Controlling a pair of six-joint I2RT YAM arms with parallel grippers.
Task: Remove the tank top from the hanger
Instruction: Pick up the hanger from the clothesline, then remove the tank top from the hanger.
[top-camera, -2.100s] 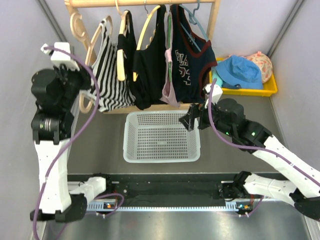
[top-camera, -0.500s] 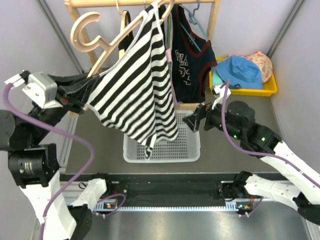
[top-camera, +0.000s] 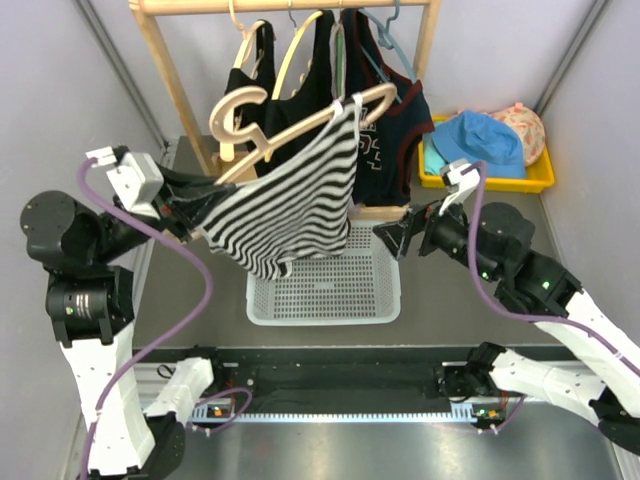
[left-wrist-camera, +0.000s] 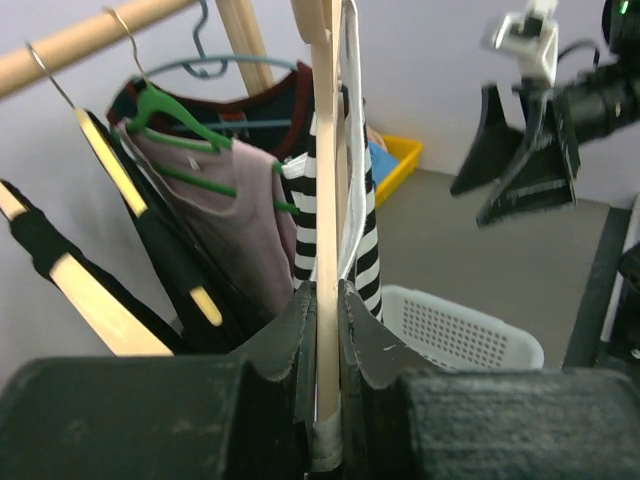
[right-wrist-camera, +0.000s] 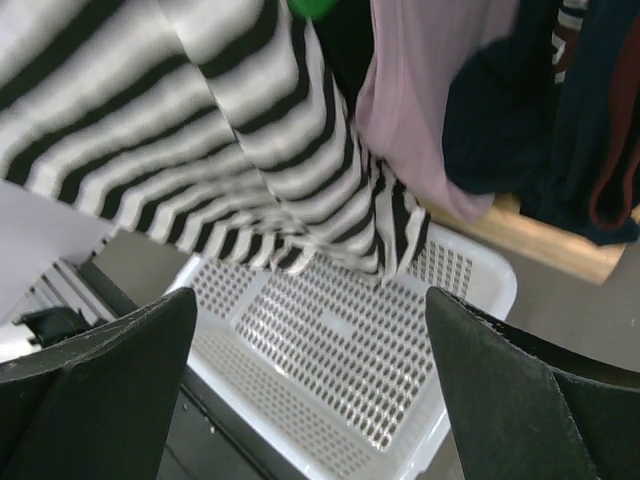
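**Top view:** the left gripper (top-camera: 200, 200) is clamping the low end of the wooden hanger (top-camera: 300, 125). Its fingertips are partly hidden by the striped tank top (top-camera: 290, 200), which is hanging on the hanger above the far edge of the basket (top-camera: 320, 318); compared with half a second earlier, hanger and top are sitting lower and further right.

**Left wrist view:** the jaws are pinching the hanger's arm, with its hook cut off at the top edge.

**Right wrist view:** the right gripper (right-wrist-camera: 310, 390) is holding nothing, its fingers (right-wrist-camera: 100, 400) standing wide apart, and the stripes are appearing blurred at the upper left.
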